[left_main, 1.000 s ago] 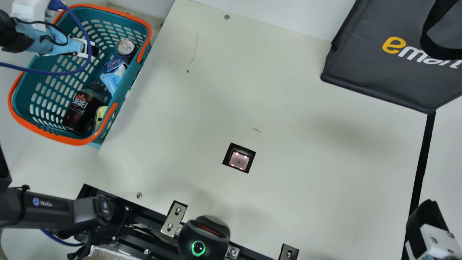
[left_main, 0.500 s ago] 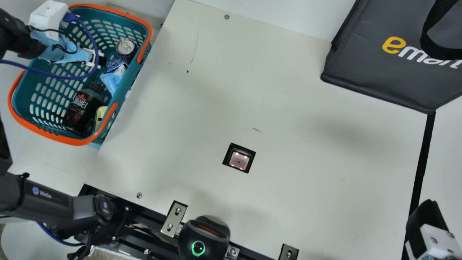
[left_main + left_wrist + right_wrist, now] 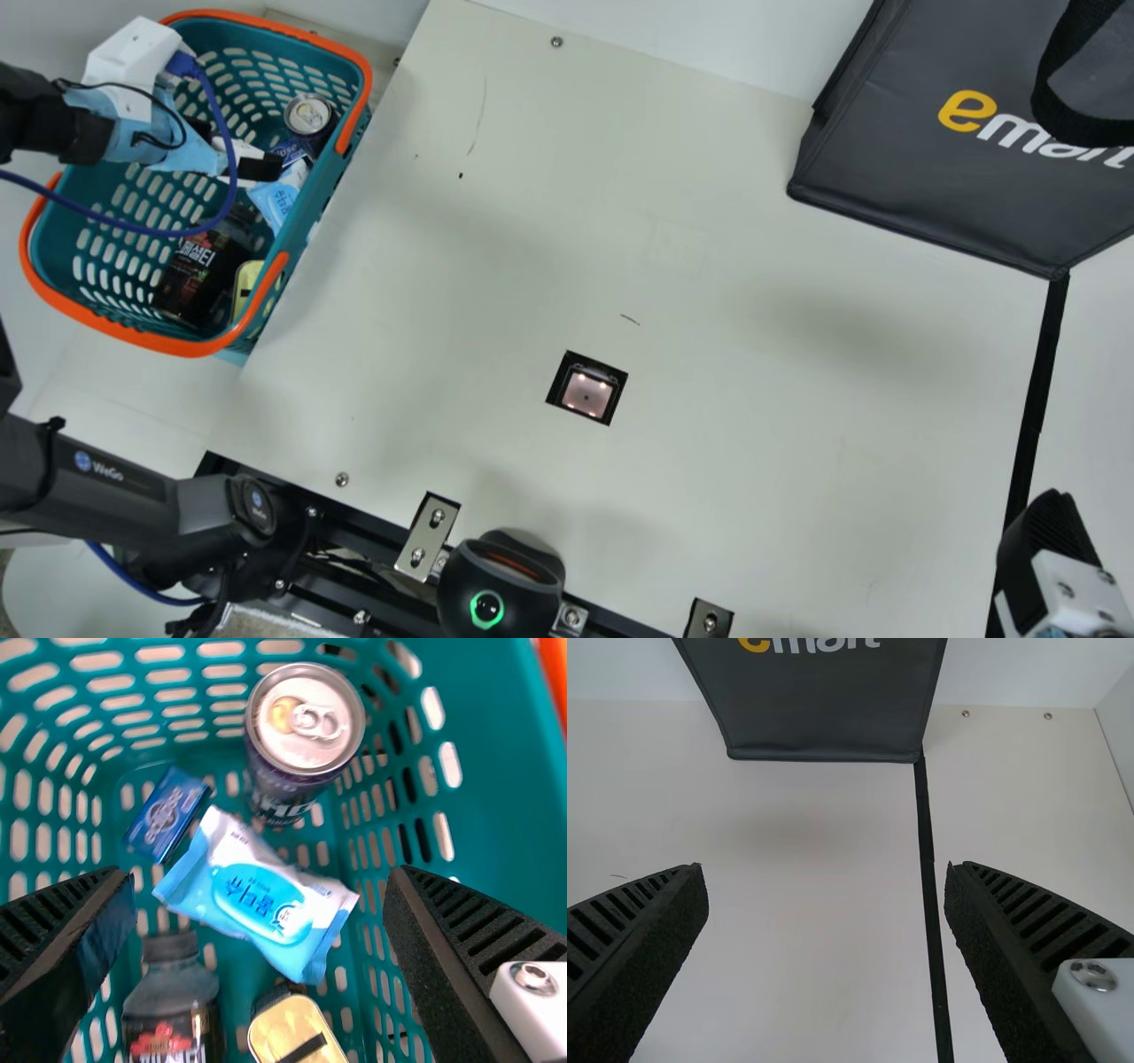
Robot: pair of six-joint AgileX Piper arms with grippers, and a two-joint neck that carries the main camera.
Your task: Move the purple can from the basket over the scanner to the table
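Note:
Over the basket [image 3: 115,330] in the main view is my left gripper [image 3: 266,167], with the purple can [image 3: 310,120] standing upright at the basket's far right corner, apart from it. The left wrist view looks down on the can [image 3: 301,735], its silver top facing up, beyond the spread fingers of my left gripper [image 3: 259,912], which hold nothing. At the main view's lower right edge is my right gripper [image 3: 1045,532]; in its wrist view the right gripper [image 3: 826,912] is open and empty above the table. The scanner [image 3: 586,392] sits in the tabletop.
A blue-white packet [image 3: 266,895], a small blue box [image 3: 166,813], a dark bottle [image 3: 173,1010] and a yellow item [image 3: 292,1036] share the basket with the can. A dark bag [image 3: 930,177] stands at the table's far right. The basket's orange handle [image 3: 354,97] runs beside the can.
My left gripper has moved right and toward the near side over the basket, now partly covering the blue box and packet. The right gripper has kept still in the main view.

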